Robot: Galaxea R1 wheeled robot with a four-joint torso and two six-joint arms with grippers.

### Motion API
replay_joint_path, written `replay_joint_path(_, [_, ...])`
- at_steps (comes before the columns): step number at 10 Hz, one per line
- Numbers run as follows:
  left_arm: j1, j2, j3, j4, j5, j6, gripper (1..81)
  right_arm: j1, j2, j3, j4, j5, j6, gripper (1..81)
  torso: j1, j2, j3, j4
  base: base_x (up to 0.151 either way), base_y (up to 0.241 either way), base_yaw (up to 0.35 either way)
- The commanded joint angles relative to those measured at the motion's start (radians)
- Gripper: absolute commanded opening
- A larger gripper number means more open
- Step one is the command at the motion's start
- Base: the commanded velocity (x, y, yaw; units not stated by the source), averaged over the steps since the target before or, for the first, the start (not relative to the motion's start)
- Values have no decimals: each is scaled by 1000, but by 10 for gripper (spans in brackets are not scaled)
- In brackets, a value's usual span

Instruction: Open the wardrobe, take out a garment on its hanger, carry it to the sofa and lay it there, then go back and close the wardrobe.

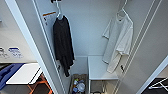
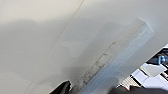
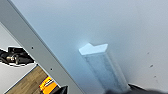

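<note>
Wardrobe [image 1: 87, 30] open; white garment [image 1: 120, 42] hangs right, black top [image 1: 62, 42] left. Finger state: open. Risk: grabbing wrong hanger.

The wardrobe [image 1: 87, 30] is plain white inside and out, with pale grey shading on its doors. The garment [image 1: 119, 42] is white, on a white hanger [image 1: 123, 11]. Beside it hangs a black top [image 1: 63, 42], also on a white hanger. An orange strip [image 1: 49, 13] marks the inner left wall. The handle [image 2: 120, 57] is white with grey speckled scuffs. The floor [image 3: 27, 80] is brown wood.
</note>
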Motion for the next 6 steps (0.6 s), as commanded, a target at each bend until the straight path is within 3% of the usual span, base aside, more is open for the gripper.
replay_joint_path(1, [69,5,151,122,-201,-62,811,-106,4,126,-25,-87,93,811,0,-1,0,0,0,0,0])
replay_joint_path(4, [72,-14,148,124,-201,-64,811,-123,-2,98,-25,-27,94,811,0,-1,0,0,0,0,0])
replay_joint_path(6, [72,-30,149,139,-198,-68,811,-126,-3,95,-25,-27,94,811,0,-1,0,0,0,0,0])
